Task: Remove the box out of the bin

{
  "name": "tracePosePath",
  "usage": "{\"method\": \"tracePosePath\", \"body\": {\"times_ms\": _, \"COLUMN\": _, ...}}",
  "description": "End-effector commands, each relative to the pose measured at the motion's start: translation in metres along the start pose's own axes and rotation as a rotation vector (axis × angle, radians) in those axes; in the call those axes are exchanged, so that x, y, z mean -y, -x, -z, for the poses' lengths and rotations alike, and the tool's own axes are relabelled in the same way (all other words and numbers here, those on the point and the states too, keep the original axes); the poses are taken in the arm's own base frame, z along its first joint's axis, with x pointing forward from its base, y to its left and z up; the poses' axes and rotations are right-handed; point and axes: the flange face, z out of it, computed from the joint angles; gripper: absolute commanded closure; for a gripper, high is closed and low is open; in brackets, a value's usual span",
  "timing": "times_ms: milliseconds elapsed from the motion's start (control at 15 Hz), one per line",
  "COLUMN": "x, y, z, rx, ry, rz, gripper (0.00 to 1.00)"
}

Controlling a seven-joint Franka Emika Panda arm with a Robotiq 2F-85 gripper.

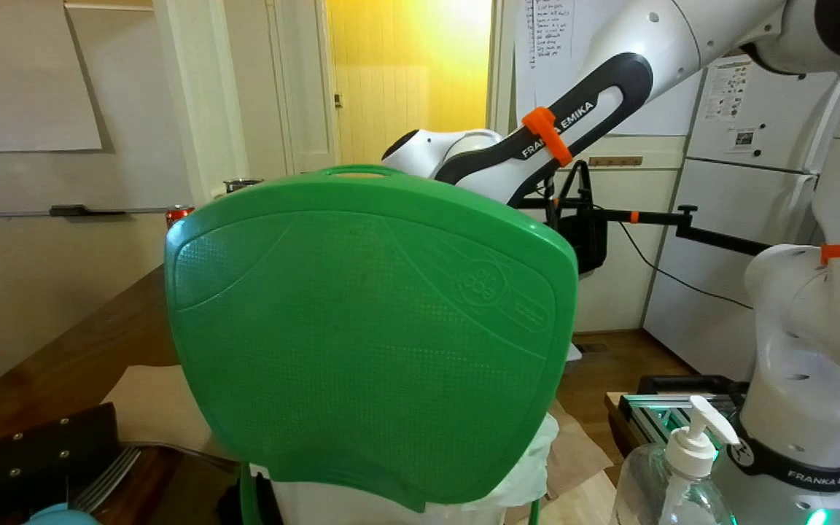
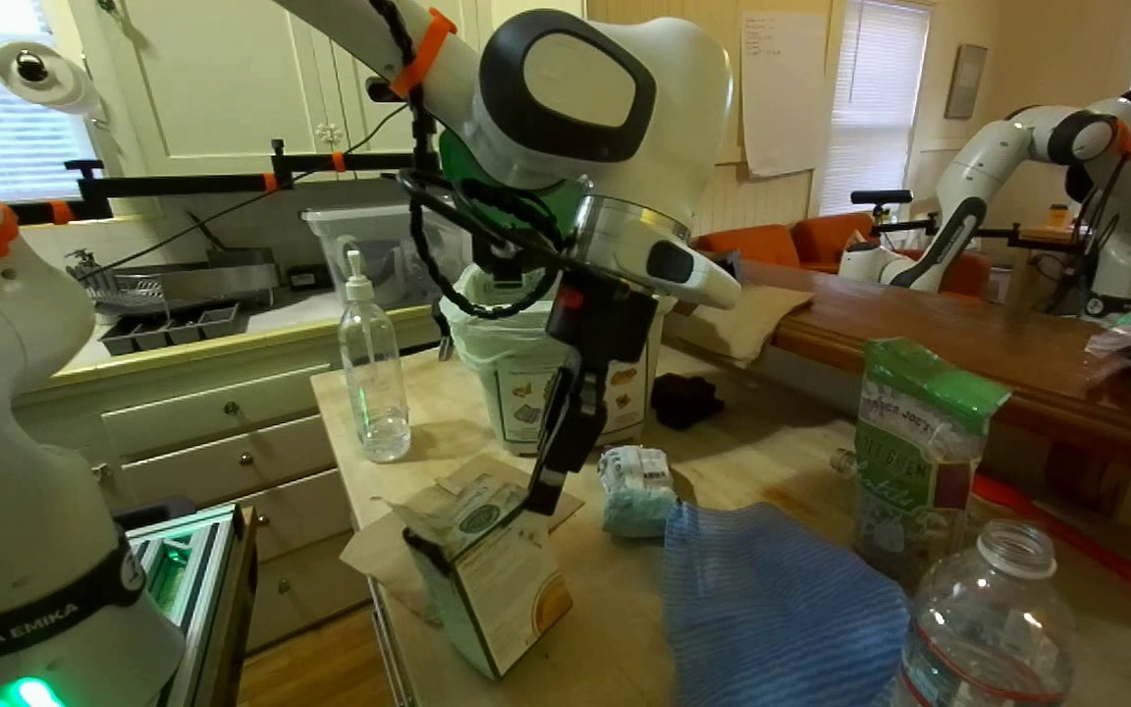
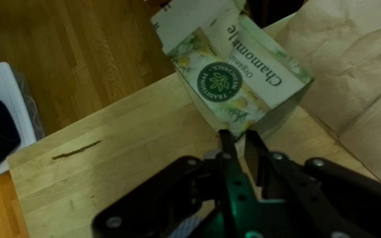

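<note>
The box is a small chamomile tea carton with torn open flaps, seen in an exterior view (image 2: pixel 502 589) and the wrist view (image 3: pixel 240 72). It is outside the bin, tilted, over the wooden table near its edge. My gripper (image 2: pixel 544 496) is shut on one corner of it; the fingertips (image 3: pixel 238 135) show a narrow gap with the carton's corner between them. I cannot tell whether the carton's lower end touches the table. The bin (image 2: pixel 518 398) stands behind the gripper, with a pale liner over its rim. Its raised green lid (image 1: pixel 372 328) fills an exterior view and hides the gripper there.
A pump bottle (image 2: pixel 374 383) stands left of the bin. Brown paper (image 3: pixel 349 66) lies beside the box. A small wrapped packet (image 2: pixel 636 491), blue striped cloth (image 2: pixel 772 609), green food bag (image 2: pixel 919 462) and clear bottle (image 2: pixel 988 628) are to the right.
</note>
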Motion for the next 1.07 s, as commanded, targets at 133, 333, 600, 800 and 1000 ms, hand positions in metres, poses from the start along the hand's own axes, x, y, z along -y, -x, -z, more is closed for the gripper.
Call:
{"method": "tracePosePath", "body": {"times_ms": 133, "x": 0.014, "y": -0.009, "z": 0.01, "rx": -0.019, "ry": 0.035, "rz": -0.047, "gripper": 0.37}}
{"method": "tracePosePath", "body": {"times_ms": 333, "x": 0.016, "y": -0.008, "z": 0.015, "rx": -0.036, "ry": 0.036, "rz": -0.073, "gripper": 0.13}}
{"method": "tracePosePath", "body": {"times_ms": 600, "x": 0.018, "y": 0.0, "z": 0.03, "rx": -0.092, "ry": 0.015, "rz": -0.078, "gripper": 0.0}}
{"method": "tracePosePath", "body": {"times_ms": 800, "x": 0.018, "y": 0.01, "z": 0.045, "rx": -0.154, "ry": -0.001, "rz": -0.073, "gripper": 0.0}}
{"method": "tracePosePath", "body": {"times_ms": 1000, "x": 0.017, "y": 0.029, "z": 0.066, "rx": -0.251, "ry": -0.028, "rz": -0.079, "gripper": 0.0}}
